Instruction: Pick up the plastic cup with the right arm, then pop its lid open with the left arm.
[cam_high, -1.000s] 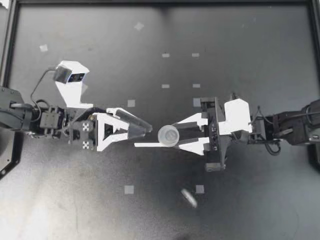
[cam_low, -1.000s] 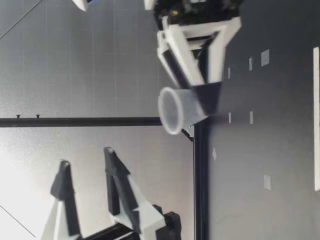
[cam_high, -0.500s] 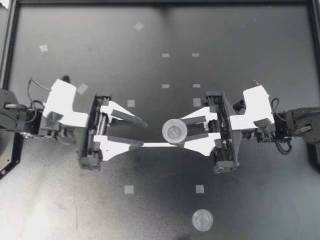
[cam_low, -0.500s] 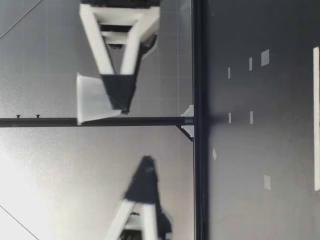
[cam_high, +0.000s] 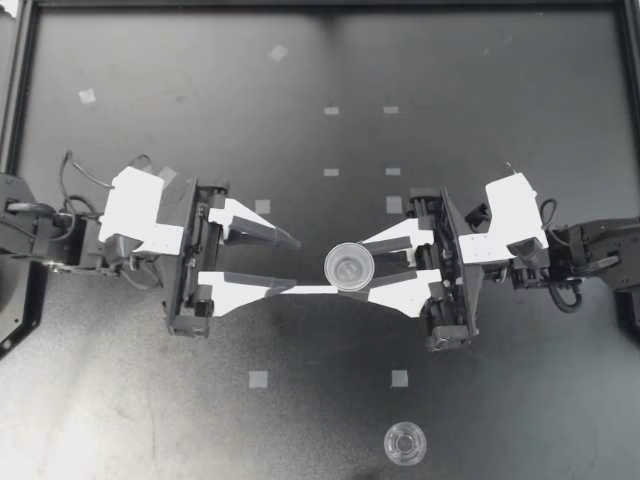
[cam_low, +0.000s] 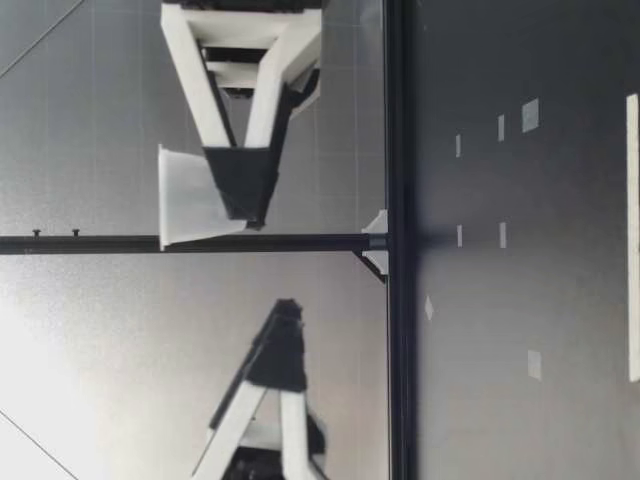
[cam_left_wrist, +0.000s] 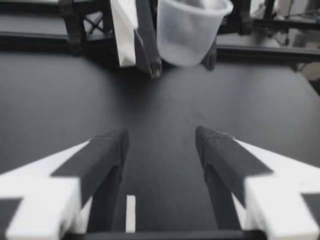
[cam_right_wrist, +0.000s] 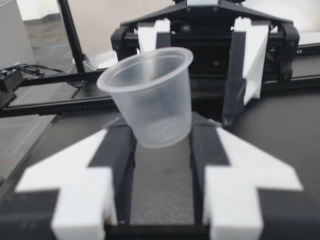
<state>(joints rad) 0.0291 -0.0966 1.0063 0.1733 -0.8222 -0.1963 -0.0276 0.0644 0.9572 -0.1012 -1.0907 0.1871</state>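
My right gripper is shut on a small clear plastic cup, held upright above the middle of the table with its mouth up. My left gripper stands open just across from it, its fingertips a short way from the cup and nothing between them. In the low view the cup hangs well above the table in my right gripper, with my left gripper at about the same height. In the right wrist view the cup sits tilted between the fingertips. The left wrist view has the cup ahead of the open fingers.
A second clear cup stands on the dark table near its front edge, right of the middle. Several small tape squares dot the surface. A black frame rail runs along the table's left side.
Both wrists rolled level and my right gripper rose while my left one sank. The held cup turned from tilted to upright. The second cup, blurred in motion a second ago, came to rest near the front edge.
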